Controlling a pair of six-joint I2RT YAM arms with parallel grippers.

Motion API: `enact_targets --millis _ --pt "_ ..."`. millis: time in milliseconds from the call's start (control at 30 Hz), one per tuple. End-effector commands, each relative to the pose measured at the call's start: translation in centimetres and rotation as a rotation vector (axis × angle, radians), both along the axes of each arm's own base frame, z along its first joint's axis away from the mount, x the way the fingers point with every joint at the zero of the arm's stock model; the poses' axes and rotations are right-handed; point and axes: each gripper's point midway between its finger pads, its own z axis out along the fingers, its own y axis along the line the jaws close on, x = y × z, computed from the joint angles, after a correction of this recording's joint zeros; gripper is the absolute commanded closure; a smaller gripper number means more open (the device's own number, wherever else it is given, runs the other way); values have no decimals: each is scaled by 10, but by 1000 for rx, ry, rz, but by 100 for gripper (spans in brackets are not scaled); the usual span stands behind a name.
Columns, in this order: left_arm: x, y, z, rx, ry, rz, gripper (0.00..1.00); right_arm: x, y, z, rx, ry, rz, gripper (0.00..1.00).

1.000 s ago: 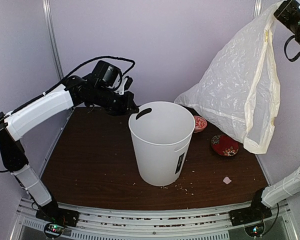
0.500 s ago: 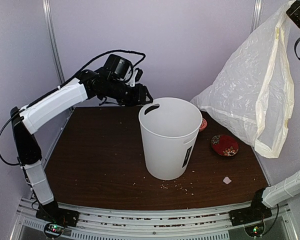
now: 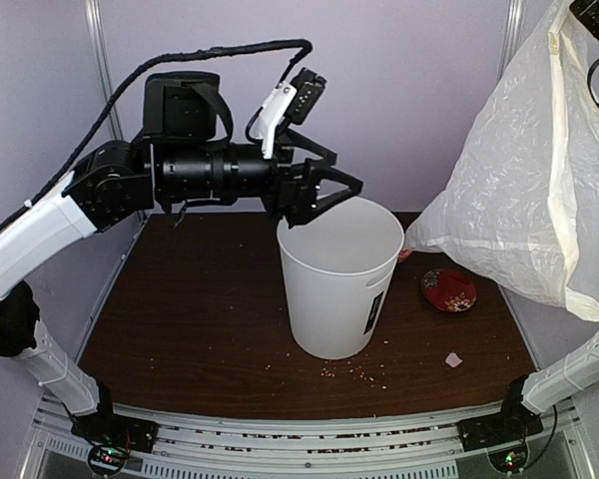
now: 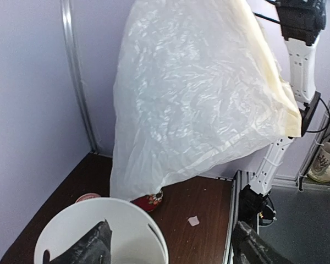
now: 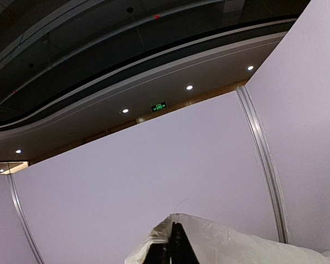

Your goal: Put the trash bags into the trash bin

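Note:
The trash bag (image 3: 519,190) is a large crinkly translucent white sheet hanging in the air at the right, its lower corner close to the bin's far right rim. My right gripper (image 3: 594,15) holds it from the top corner of the view, and in the right wrist view the jaws (image 5: 176,242) are shut on the bag's edge (image 5: 236,247). The trash bin (image 3: 339,289), a tall white bucket with a black label, stands upright mid-table. My left gripper (image 3: 344,200) hovers open just above the bin's left rim, holding nothing. From the left wrist, the bag (image 4: 192,93) hangs beyond the bin (image 4: 126,220).
A red patterned bowl (image 3: 448,289) lies right of the bin, and a smaller one (image 3: 406,254) peeks out under the bag. A small white paper scrap (image 3: 453,359) and crumbs (image 3: 354,374) lie at the front right. Purple walls close in the back and sides.
My left gripper has opened, and its arm has risen and swung right over the bin's rim. The bin has slid a little right. The bag has gone higher and further right.

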Motion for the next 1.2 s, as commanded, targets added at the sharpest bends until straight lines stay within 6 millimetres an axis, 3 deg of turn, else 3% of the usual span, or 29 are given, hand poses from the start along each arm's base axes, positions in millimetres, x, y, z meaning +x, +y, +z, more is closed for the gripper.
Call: enact_targets --millis 0,133,267,400,700,800,900,1000,1067,1167 --pt "-26 -56 13 -70 -168 -125 21 16 24 -5 -75 11 -4 100" --pt "-50 -100 28 -211 -145 -209 15 30 31 -19 -85 54 -56 100" --pt "-62 -137 32 -222 -162 -232 11 38 34 -28 -87 82 -86 100" --pt "-67 -153 29 -277 -89 -267 3 43 38 -33 -104 97 -101 100" --pt "-94 -168 13 -291 -42 -430 2 52 47 -44 -129 121 -115 100" --pt "-75 -174 7 -281 -8 -324 3 51 48 -44 -123 116 -104 100" --pt "-33 -177 -4 -264 55 -81 19 49 47 -43 -115 112 -99 100" --pt "-19 -178 -10 -271 84 -12 41 46 43 -43 -98 104 -94 100" --pt "-17 -176 -3 -294 62 -12 61 42 40 -42 -84 101 -81 100" --pt "-14 -164 31 -372 -1 -14 96 37 36 -42 -75 105 -60 100"
